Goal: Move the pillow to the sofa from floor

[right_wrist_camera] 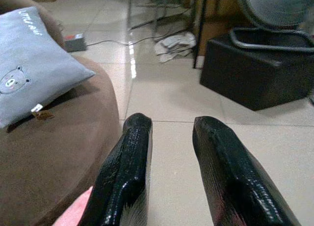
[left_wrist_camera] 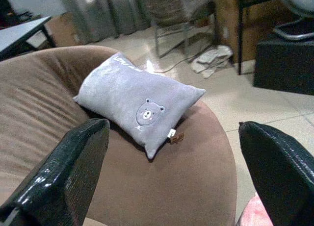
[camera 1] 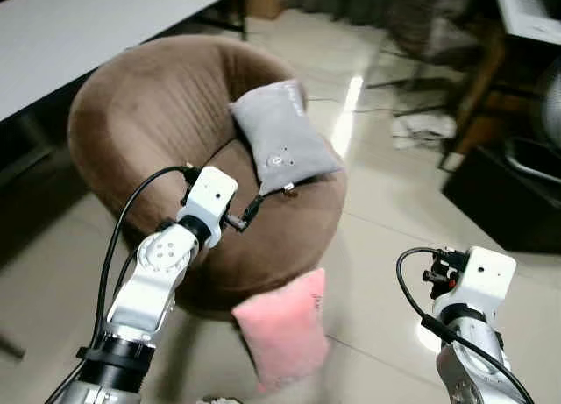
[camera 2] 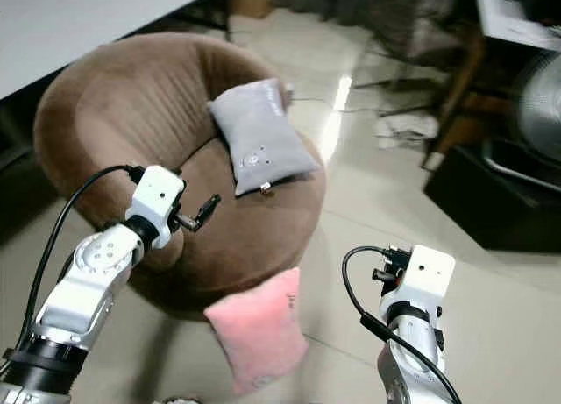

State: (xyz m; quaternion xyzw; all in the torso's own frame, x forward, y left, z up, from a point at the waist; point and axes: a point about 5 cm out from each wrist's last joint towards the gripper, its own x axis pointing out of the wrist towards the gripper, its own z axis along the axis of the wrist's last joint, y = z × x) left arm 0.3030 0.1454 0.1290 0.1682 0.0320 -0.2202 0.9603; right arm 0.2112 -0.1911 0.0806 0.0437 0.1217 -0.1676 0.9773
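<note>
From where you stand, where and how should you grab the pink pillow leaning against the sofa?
Grip the pink pillow at its raised upper corner, coming down from above. It stands tilted on the floor against the brown sofa, so that top edge is free, while its lower end rests on the tiles. The open left gripper hangs nearest; soft fabric should pinch easily.
</note>
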